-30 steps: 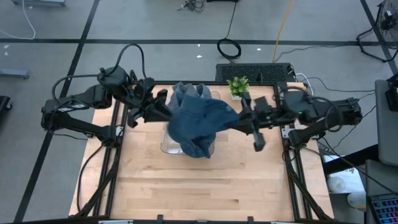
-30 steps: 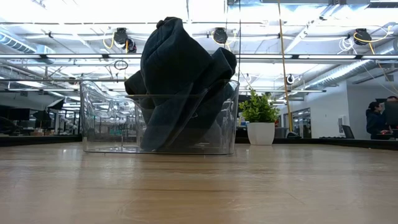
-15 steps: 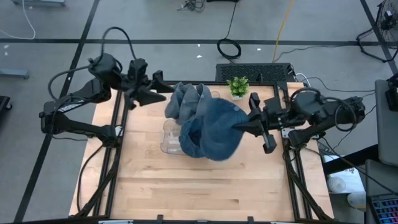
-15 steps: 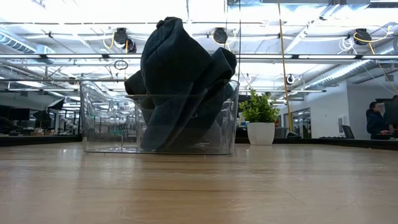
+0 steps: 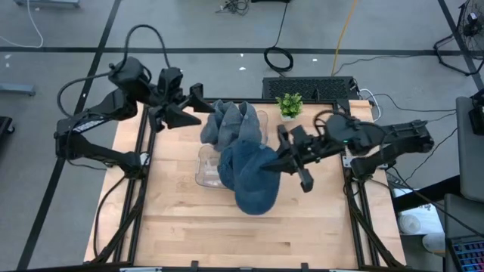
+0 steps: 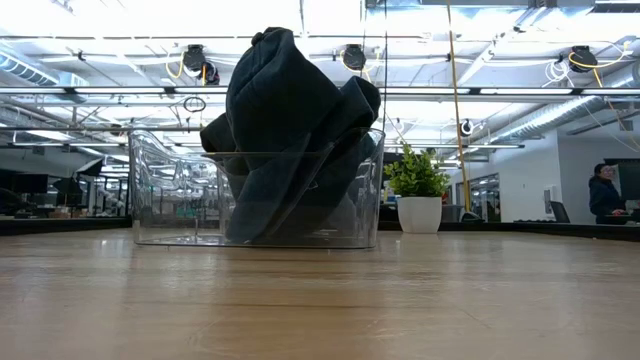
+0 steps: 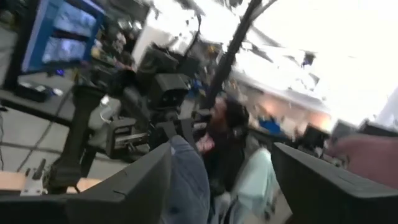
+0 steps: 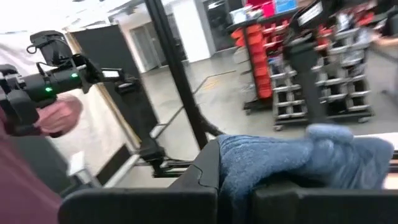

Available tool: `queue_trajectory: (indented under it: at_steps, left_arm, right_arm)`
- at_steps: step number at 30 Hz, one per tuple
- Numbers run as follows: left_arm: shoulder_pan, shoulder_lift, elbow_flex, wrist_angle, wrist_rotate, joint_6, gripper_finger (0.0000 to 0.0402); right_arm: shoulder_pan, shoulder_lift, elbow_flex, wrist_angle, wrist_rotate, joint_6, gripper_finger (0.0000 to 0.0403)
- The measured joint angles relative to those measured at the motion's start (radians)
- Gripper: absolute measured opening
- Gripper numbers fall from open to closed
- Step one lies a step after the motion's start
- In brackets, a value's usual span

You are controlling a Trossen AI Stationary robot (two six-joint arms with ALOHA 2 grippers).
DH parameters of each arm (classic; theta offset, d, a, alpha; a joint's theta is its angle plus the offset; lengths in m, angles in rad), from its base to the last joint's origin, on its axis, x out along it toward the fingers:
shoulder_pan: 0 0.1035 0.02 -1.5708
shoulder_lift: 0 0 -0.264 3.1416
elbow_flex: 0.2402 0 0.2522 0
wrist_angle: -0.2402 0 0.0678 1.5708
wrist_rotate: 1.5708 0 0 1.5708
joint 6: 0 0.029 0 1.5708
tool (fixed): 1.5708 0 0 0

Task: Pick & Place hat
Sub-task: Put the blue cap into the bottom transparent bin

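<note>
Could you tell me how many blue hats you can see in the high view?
At least 3, maybe more hidden. One hat hangs from the shut right gripper over the clear bin; other hats lie bunched at the bin's far end, near the open left gripper.

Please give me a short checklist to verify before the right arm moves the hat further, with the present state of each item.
1. Right gripper shut on the hat: ok; the wrist view shows blue fabric between its fingers.
2. Left gripper released: ok; open and lifted clear near the table's back left edge.
3. Hat clear of the bin: cannot tell; seen from above it overlaps the bin's right side.
4. Other hats resting in the bin: ok.
5. Plant out of the way: ok; it stands behind, at the table's back edge.
6. Free table for placing: ok.
</note>
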Motion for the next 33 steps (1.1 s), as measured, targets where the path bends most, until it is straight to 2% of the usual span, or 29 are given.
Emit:
queue_trajectory:
  at_steps: [5,11,18,25,33]
  left_arm:
    - [-0.018,0.104,0.147,-0.15,0.06,0.1,0.0256]
    - [-0.039,0.203,0.235,-0.168,0.167,0.098,0.026]
    - [-0.079,0.269,0.239,-0.18,0.203,0.094,0.0285]
    - [-0.127,0.326,0.239,-0.193,0.168,0.123,0.0287]
    - [-0.21,0.371,0.239,-0.19,0.215,0.121,0.0287]
  right_arm:
    - [-0.008,0.074,0.029,0.075,-0.099,0.044,0.0]
    - [-0.007,0.121,0.061,0.148,-0.174,0.063,0.0]
    - [-0.007,0.121,0.063,0.196,-0.168,0.065,0.0]
    - [-0.009,0.121,0.064,0.211,-0.165,0.035,0.0]
    - [-0.041,0.121,0.064,0.174,-0.162,0.013,0.0]
